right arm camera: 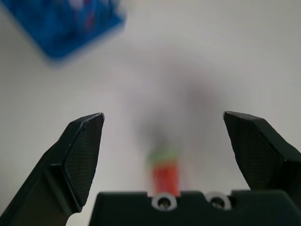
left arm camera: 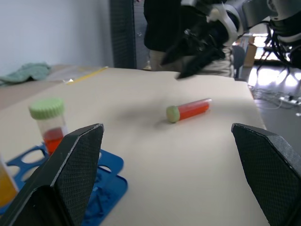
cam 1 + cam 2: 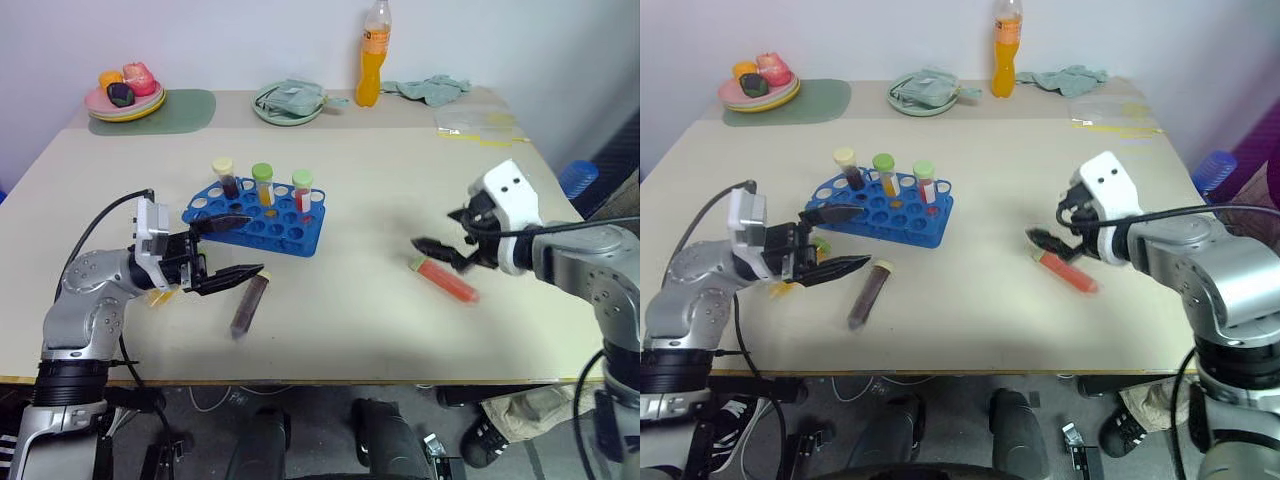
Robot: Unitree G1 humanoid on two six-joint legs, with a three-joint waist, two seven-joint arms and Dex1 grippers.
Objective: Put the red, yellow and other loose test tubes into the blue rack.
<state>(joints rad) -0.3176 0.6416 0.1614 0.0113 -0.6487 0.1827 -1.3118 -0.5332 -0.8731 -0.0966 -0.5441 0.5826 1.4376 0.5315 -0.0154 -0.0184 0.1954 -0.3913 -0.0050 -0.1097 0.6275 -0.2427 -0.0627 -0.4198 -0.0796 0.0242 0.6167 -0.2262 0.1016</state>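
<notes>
From the head camera I see the blue rack [image 3: 258, 217] on the table [image 3: 360, 180]. Three tubes stand in it: a dark one with a cream cap [image 3: 225, 178], a yellow one with a green cap [image 3: 263, 185] and a red one with a pale green cap [image 3: 302, 190]. A dark purple tube [image 3: 249, 304] lies flat just in front of the rack. My left gripper [image 3: 236, 248] is beside it, above the table, with its fingers wide apart and nothing in them. A red tube [image 3: 443, 279] lies flat further right. My right gripper [image 3: 440, 252] is right over its cap end, fingers also apart and empty.

In the left wrist camera both fingers [image 2: 70, 169] stand far apart. Between them I see the lying red tube [image 2: 188, 109] and the right gripper [image 2: 195, 52] above it.

In the right wrist camera the fingers [image 1: 82, 153] are spread, and the red tube [image 1: 165, 175] lies low between them, blurry.
</notes>
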